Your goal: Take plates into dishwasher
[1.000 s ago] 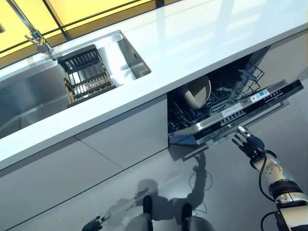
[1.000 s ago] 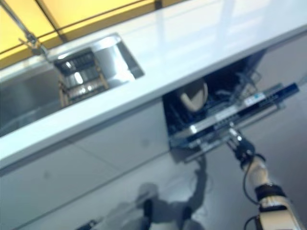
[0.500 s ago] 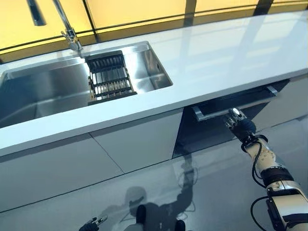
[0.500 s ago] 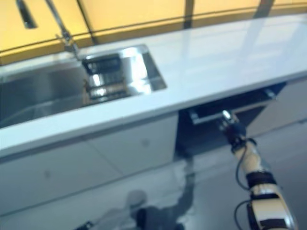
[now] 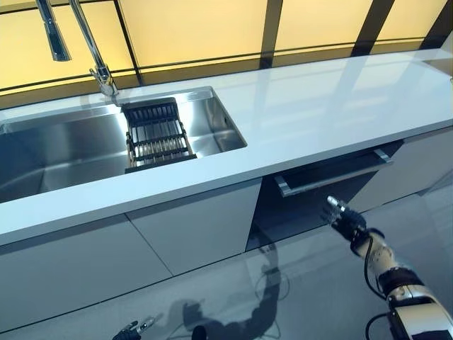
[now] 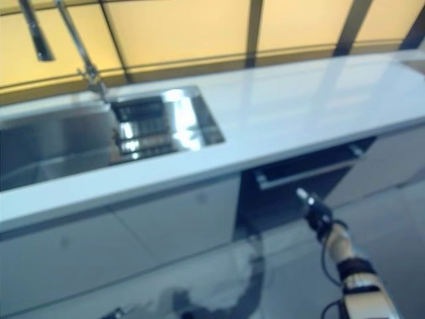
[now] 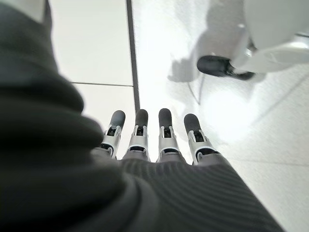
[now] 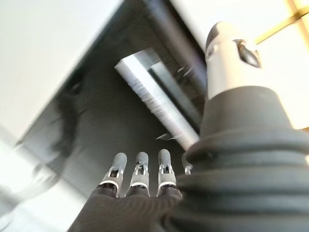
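The dishwasher's dark door (image 5: 297,209) stands upright under the white counter, shut or nearly so, with its silver handle bar (image 5: 333,172) across the top. No plate shows in any view. My right hand (image 5: 344,221) hovers just in front of the door below the handle, fingers straight, touching nothing. Its wrist view shows the fingers (image 8: 140,175) pointing at the dark door and the handle bar (image 8: 154,99) beyond them. My left hand (image 5: 136,328) hangs low by the floor, its fingers (image 7: 164,130) straight and empty.
A steel sink (image 5: 64,145) with a dark drying rack (image 5: 157,132) and a tall faucet (image 5: 90,49) lies at the left of the white counter (image 5: 333,99). Grey cabinet fronts (image 5: 191,227) flank the dishwasher. Glossy floor lies below.
The dishwasher door has swung up from open, hiding the rack and the plate inside. My right hand has drawn back off the door. The camera has tilted up.
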### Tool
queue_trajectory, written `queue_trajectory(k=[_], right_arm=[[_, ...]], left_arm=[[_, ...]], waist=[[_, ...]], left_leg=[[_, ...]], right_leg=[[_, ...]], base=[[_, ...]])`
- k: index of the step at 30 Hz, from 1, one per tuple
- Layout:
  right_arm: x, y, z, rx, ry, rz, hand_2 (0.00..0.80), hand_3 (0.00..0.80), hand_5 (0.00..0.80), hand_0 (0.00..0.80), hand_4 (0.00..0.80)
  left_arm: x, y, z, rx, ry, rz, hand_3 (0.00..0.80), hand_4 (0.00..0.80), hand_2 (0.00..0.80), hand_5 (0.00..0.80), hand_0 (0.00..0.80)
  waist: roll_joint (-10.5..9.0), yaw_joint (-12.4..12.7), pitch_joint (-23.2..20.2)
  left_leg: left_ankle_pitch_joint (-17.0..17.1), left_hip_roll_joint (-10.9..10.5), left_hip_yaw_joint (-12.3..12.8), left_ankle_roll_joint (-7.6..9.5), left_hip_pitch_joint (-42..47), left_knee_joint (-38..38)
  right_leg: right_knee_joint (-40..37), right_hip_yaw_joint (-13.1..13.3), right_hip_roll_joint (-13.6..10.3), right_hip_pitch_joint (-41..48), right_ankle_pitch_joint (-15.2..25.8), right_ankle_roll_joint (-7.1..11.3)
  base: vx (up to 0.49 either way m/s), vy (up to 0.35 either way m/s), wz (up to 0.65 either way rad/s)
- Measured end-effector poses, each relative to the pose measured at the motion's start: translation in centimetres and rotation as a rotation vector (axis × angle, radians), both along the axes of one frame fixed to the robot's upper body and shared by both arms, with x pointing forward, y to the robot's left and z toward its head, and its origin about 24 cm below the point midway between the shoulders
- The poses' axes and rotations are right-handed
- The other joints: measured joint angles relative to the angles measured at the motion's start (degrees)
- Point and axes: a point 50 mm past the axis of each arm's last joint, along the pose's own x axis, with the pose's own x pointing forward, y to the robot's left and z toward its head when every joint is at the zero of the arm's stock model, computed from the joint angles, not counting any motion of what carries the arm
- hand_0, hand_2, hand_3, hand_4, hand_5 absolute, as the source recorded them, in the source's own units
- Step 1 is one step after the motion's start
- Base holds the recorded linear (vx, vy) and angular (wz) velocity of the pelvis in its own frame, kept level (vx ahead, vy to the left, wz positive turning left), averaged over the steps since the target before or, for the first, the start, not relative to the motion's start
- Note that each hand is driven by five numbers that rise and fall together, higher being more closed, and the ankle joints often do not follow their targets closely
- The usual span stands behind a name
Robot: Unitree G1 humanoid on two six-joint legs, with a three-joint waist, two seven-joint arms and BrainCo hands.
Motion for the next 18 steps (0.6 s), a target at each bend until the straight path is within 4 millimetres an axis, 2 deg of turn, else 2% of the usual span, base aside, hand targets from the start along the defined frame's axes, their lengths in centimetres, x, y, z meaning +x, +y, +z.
queue_trajectory(k=[2,3,4,8,13,15,18], right_arm=[[-1.8,0.2,-2.3,-0.031,0.097,0.026,0.000,0.000,0.000,0.000,0.000],[-2.3,0.2,-2.9,-0.036,0.121,0.032,0.000,0.000,0.000,0.000,0.000],[-4.1,0.3,-4.5,-0.051,0.195,0.048,0.000,0.000,0.000,0.000,0.000],[-8.7,1.2,-8.4,-0.050,0.350,0.091,0.000,0.000,0.000,0.000,0.000],[-13.2,3.5,-11.6,-0.009,0.478,0.127,0.000,0.000,0.000,0.000,0.000],[-14.2,4.6,-12.4,0.018,0.497,0.140,0.000,0.000,0.000,0.000,0.000],[-16.0,6.3,-13.5,0.053,0.532,0.151,0.000,0.000,0.000,0.000,0.000]], left_arm=[[0.0,0.0,0.0,-0.001,0.001,0.000,0.000,0.000,0.000,0.000,0.000],[0.0,0.0,0.0,-0.001,0.001,0.000,0.000,0.000,0.000,0.000,0.000],[0.1,0.0,0.0,-0.001,-0.001,-0.001,0.000,0.000,0.000,0.000,0.000],[-0.4,0.0,-0.2,0.019,0.039,-0.035,0.000,0.000,0.000,0.000,0.000],[-1.3,-0.2,-0.8,0.063,0.138,-0.143,0.000,0.000,0.000,0.000,0.000],[-1.9,-0.3,-1.0,0.074,0.175,-0.180,0.000,0.000,0.000,0.000,0.000],[-2.2,-1.2,-1.4,0.063,0.200,-0.203,0.000,0.000,0.000,0.000,0.000]], waist=[[-0.22,0.0,-0.4],[-0.27,0.0,-0.5],[-0.51,0.0,-1.2],[-1.02,0.0,-2.5],[-1.13,-0.5,-3.1],[-1.00,-1.4,-3.7],[-0.65,-1.6,-4.9]], left_leg=[[-0.2,0.0,1.0,0.07,0.8,-0.1],[-0.2,0.0,1.1,0.08,0.8,-0.1],[-0.2,0.0,1.1,0.08,0.8,-0.1],[-0.6,0.0,1.2,0.36,1.5,-0.3],[-0.7,0.0,1.2,0.36,2.6,-0.3],[-0.8,0.0,1.2,0.41,2.6,-0.3],[-0.8,0.1,1.2,0.40,2.7,-0.3]], right_leg=[[-0.4,0.0,0.0,0.9,0.1,0.02],[-0.4,0.0,0.0,1.0,0.1,0.02],[-0.4,0.0,0.0,1.0,0.1,0.02],[-0.9,0.0,0.0,1.9,0.1,0.01],[-0.9,0.1,0.0,3.0,0.1,-0.04],[-0.9,0.1,-0.1,2.9,0.0,-0.09],[-0.9,0.2,-0.1,3.1,0.0,-0.10]], base=[[0.027,0.056,-0.02],[0.032,0.052,0.00],[0.034,0.046,0.01],[0.026,0.050,0.00],[0.035,0.045,0.00],[0.028,0.046,0.00],[0.033,0.041,-0.01]])
